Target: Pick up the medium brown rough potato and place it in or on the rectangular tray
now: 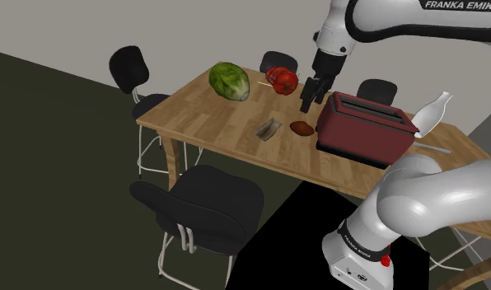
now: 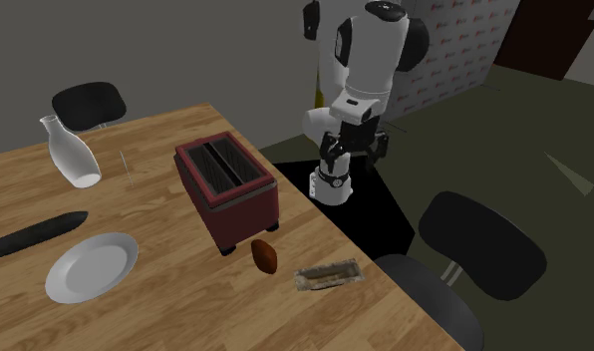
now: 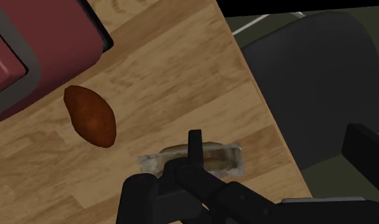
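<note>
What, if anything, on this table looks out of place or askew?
The white bottle near the toaster only seems to lean because of the camera angle; it stands upright. Nothing looks spilled or broken.

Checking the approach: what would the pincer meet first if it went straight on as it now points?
Probably the rectangular tray, or the wooden tabletop beside it: the wrist view, looking along the pincer, centres there, with the potato off to one side. Depth is unclear.
</note>
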Robot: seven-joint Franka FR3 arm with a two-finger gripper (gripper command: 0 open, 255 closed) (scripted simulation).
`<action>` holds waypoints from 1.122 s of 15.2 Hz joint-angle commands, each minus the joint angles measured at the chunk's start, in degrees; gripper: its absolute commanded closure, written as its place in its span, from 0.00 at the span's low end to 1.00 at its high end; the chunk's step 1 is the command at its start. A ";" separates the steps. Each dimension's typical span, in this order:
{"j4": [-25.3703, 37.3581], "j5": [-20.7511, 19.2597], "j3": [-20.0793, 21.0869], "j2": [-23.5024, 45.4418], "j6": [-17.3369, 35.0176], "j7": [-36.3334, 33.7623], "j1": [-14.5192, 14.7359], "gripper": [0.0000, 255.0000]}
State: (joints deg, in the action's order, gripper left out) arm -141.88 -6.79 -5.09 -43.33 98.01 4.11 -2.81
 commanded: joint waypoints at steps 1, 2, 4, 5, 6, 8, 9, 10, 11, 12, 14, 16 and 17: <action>-1.33 -1.70 -2.73 0.88 2.24 3.30 -0.84 0.00; -1.73 -2.40 -3.98 1.83 3.56 4.75 -1.18 0.00; -2.27 -3.73 -6.51 4.02 6.24 7.63 -1.79 0.00; -2.42 -4.34 -7.77 5.26 7.61 9.07 -2.07 0.00; -2.48 -4.90 -9.04 6.60 8.99 10.52 -2.32 0.00; -2.35 -5.85 -11.57 9.55 11.78 13.42 -2.74 0.00; -2.16 -6.23 -12.84 11.15 13.18 14.89 -2.89 0.00; -1.88 -6.53 -14.11 12.85 14.58 16.38 -3.00 0.00; -1.53 -6.74 -15.38 14.62 15.97 17.88 -3.07 0.00; -1.09 -6.85 -16.63 16.47 17.36 19.42 -3.10 0.00; 0.03 -6.71 -19.08 20.42 20.09 22.63 -3.10 0.00; 1.47 -6.04 -21.49 24.66 22.72 26.03 -2.94 0.00; 2.30 -5.48 -22.63 26.89 24.00 27.84 -2.85 0.00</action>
State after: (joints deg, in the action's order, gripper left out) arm -139.58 -12.40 -26.65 -17.85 120.67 30.23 -5.55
